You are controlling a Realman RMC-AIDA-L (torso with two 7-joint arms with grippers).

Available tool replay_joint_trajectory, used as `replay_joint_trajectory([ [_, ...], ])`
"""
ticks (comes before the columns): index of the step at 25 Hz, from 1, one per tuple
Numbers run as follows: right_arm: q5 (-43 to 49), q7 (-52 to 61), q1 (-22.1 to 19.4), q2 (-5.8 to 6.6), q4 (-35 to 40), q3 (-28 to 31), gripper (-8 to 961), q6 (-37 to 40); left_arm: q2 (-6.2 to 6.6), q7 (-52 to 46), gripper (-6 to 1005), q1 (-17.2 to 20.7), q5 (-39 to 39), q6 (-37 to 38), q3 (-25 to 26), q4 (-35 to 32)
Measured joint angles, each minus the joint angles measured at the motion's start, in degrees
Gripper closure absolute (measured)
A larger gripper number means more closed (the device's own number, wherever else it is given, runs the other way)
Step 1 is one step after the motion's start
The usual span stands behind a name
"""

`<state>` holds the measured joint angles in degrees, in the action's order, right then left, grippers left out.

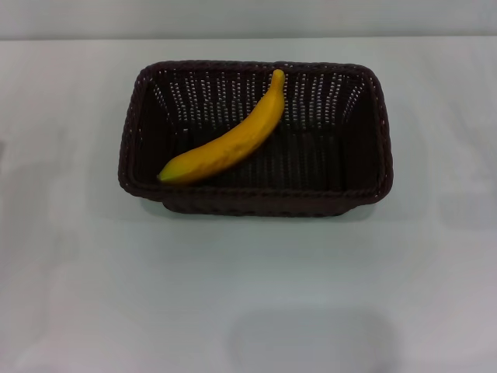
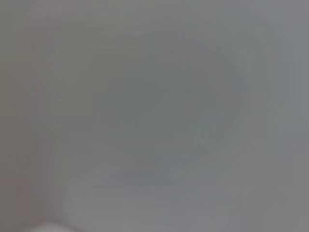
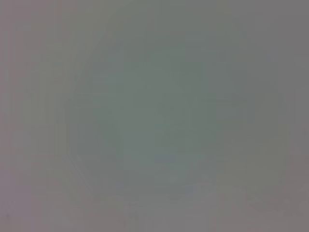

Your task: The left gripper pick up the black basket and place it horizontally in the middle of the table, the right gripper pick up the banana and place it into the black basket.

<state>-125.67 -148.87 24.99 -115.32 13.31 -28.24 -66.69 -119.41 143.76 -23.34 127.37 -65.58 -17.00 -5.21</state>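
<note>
**Banana lying in basket, both grippers out of sight**

Seen from the head view: black basket [image 1: 365, 140] sitting flat on the white tabletop [image 1: 248, 295], long side running left to right, roughly central and toward the far half of the surface. Inside it, the banana [image 1: 229, 144], laid diagonally across the basket floor. Stem end pointing up toward the far rim, reaching just about to the braided edge near the middle of the far wall. Opposite tip resting low at the near-left corner, close to the near wall. Yellow skin, greenish at the low tip. Rest of the basket interior showing only dark weave and perforated sloping sides.

No sign of the left gripper or the right gripper in the head view; neither arm reaching into the scene. Both wrist views filled with a plain, featureless grey surface, with no fingers showing. Cannot tell how far open either set of fingers is, but nothing is held.
</note>
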Motion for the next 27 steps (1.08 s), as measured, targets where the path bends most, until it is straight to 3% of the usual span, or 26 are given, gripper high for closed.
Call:
replay_joint_trajectory([
  [3, -0.02, 0.03, 1.04, 0.06, 0.17, 0.05, 85, -0.21, -0.12, 10.84, 117, -1.06, 3.48, -2.25, -0.01, 2.86],
  [6, -0.05, -0.02, 1.94, 0.07, 0.18, -0.02, 85, -0.21, -0.12, 14.69, 117, -1.38, 3.48, -3.74, -0.37, 4.55],
  [12, -0.1, -0.22, 1.42, -0.01, -0.07, 0.11, 85, -0.29, -0.12, 13.93, 116, -0.59, 2.91, -5.09, -0.55, 8.45],
  [19, -0.11, 0.01, 1.28, -0.22, -1.31, 0.33, 85, -1.03, -0.25, 13.13, 116, 1.92, -1.09, -14.0, -0.58, 11.29],
  [27, -0.1, -0.09, 1.21, -0.27, -4.45, 6.83, 85, -4.24, -0.29, 9.55, 116, 2.7, -1.51, -14.32, -0.19, 12.77],
])
